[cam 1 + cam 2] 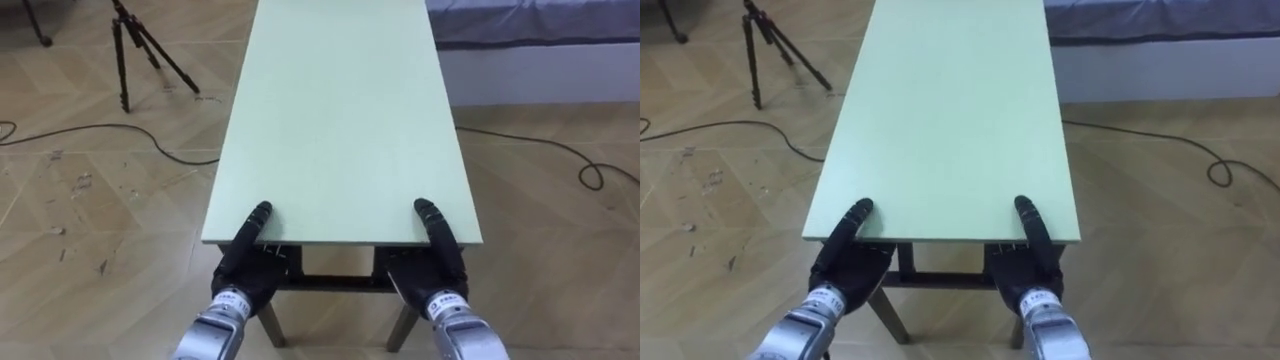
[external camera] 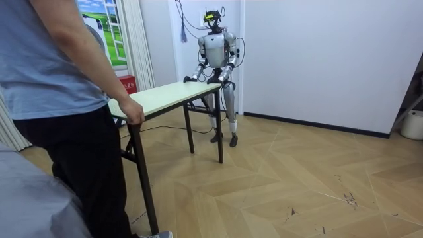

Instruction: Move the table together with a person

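Note:
A long pale-green table (image 1: 340, 120) with dark folding legs stretches away from me. My left hand (image 1: 245, 262) clasps its near edge at the left, thumb on top and palm below. My right hand (image 1: 432, 268) clasps the same edge at the right in the same way. In the room view I stand at one short end of the table (image 2: 165, 96), close to a white wall. A person (image 2: 59, 99) in a blue shirt stands at the other end, with a hand (image 2: 134, 114) gripping that corner.
A black tripod (image 1: 135, 45) stands on the wooden floor left of the table, with a dark cable (image 1: 100, 130) lying near it. A grey bed or sofa (image 1: 530, 40) lies to the far right. A red box (image 2: 127, 82) sits by the curtain.

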Available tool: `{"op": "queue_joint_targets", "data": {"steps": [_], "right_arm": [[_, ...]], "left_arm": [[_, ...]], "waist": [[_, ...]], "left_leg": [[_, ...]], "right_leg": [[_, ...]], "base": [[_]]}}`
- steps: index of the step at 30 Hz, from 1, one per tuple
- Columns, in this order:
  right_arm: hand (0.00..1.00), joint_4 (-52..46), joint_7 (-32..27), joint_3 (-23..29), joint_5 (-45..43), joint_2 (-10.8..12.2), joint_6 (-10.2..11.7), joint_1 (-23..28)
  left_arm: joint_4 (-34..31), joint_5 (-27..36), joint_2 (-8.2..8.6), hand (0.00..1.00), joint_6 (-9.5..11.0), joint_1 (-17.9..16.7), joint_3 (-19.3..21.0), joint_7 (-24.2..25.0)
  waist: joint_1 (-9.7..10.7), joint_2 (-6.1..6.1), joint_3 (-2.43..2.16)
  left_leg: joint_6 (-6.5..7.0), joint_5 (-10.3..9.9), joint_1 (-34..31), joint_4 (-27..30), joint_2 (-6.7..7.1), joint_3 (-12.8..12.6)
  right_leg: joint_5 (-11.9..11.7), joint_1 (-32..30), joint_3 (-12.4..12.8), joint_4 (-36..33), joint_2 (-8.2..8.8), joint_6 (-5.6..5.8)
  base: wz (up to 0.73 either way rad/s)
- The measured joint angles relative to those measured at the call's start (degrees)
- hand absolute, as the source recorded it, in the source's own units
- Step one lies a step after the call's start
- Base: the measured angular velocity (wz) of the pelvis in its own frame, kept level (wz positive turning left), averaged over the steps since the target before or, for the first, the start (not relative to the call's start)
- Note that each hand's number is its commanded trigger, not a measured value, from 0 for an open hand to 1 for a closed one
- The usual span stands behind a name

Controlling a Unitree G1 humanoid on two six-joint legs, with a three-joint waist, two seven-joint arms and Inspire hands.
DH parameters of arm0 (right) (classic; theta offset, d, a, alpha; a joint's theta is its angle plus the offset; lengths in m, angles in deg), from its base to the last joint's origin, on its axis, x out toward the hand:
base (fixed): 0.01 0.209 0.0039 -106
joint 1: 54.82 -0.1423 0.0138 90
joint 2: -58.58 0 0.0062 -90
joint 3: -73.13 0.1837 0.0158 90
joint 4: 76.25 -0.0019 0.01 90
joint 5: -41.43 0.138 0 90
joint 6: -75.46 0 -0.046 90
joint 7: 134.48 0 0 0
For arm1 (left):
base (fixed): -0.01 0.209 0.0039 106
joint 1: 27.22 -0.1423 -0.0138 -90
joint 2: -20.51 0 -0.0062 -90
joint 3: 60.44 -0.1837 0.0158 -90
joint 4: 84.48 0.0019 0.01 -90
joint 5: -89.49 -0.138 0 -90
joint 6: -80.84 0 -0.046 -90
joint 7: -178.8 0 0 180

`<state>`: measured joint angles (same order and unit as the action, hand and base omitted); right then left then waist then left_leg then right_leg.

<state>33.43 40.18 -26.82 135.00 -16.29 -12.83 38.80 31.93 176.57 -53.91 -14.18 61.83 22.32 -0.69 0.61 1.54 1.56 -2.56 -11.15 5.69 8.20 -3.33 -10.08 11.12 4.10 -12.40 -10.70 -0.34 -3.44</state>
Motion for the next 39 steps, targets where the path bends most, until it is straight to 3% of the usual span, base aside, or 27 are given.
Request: {"op": "queue_joint_targets", "data": {"steps": [11,18,32,33,35,36,37,38,39], "right_arm": [[1.0,0.1,0.0,0.0,-0.1,0.3,-0.1,0.0],[1.0,-0.7,-0.9,0.0,-0.9,0.5,0.1,0.0],[1.0,-5.8,-1.4,-0.5,-2.9,0.4,0.0,3.1],[1.0,-7.2,-1.4,-0.7,-3.0,0.0,0.2,4.3],[1.0,-7.9,-1.4,-1.2,-3.6,-0.2,0.2,5.3],[1.0,-8.2,-1.4,-2.9,-4.7,0.0,-0.1,5.0],[1.0,-9.8,-1.4,-4.6,-5.6,-0.1,0.2,4.9],[1.0,-10.5,-1.2,-4.8,-5.9,-0.3,0.8,5.4],[1.0,-11.1,-1.2,-5.0,-5.1,-0.9,2.9,6.5]], "left_arm": [[0.0,0.1,0.19,1.0,0.2,-0.2,0.0,-0.4],[-0.6,-3.1,1.28,1.0,2.4,-0.4,0.1,-1.4],[-10.5,-4.1,1.6,1.0,2.4,-7.7,-0.8,-3.0],[-11.6,-4.3,1.6,1.0,2.5,-8.7,-1.4,-3.0],[-12.6,-4.3,1.47,1.0,3.1,-10.3,-2.0,-2.9],[-15.0,-4.1,0.84,1.0,4.7,-13.3,-1.6,-1.9],[-17.5,-3.9,0.73,1.0,5.5,-15.6,-1.0,-0.6],[-17.7,-4.1,1.14,1.0,5.5,-15.9,-1.3,-0.3],[-17.6,-4.7,1.25,1.0,5.2,-15.4,-3.3,-0.7]], "waist": [[0.5,-0.59,0.1],[0.3,-0.54,0.07],[1.1,0.47,-0.13],[1.0,0.48,-0.13],[0.5,1.66,0.3],[0.7,2.49,0.1],[0.9,1.59,-0.04],[1.3,2.24,0.15],[1.2,2.53,0.05]], "left_leg": [[0.0,0.0,1.3,-0.8,0.14,0.7],[0.0,0.0,1.0,-0.8,0.08,-0.6],[0.0,0.0,1.0,-0.5,0.01,-0.4],[0.01,0.0,1.4,-0.6,-0.17,0.3],[0.21,0.2,3.1,-1.1,-3.05,6.7],[0.19,0.1,2.8,-0.9,-4.64,9.9],[-0.99,-0.8,1.9,-0.2,-4.4,8.5],[-1.67,-2.0,1.8,0.3,-4.89,7.5],[-1.95,-2.1,1.9,-0.2,-5.13,4.4]], "right_leg": [[0.0,0.8,0.6,0.0,-0.02,0.02],[0.0,0.5,0.8,0.2,-0.02,0.02],[0.0,0.5,1.2,-0.1,-0.17,0.02],[0.0,0.4,1.1,-0.9,-0.32,0.03],[1.9,-5.2,0.1,-10.6,-1.99,1.19],[1.2,-9.5,3.2,-5.9,-4.07,-0.47],[-10.2,-12.7,2.6,2.0,-2.06,-2.41],[-10.5,-13.2,3.0,0.5,-1.35,-0.55],[-9.6,-12.4,1.5,-0.9,-1.25,-0.32]], "base": [[0.0],[-0.01],[-0.02],[-0.11],[-0.45],[-0.69],[-0.38],[0.36],[0.73]]}}
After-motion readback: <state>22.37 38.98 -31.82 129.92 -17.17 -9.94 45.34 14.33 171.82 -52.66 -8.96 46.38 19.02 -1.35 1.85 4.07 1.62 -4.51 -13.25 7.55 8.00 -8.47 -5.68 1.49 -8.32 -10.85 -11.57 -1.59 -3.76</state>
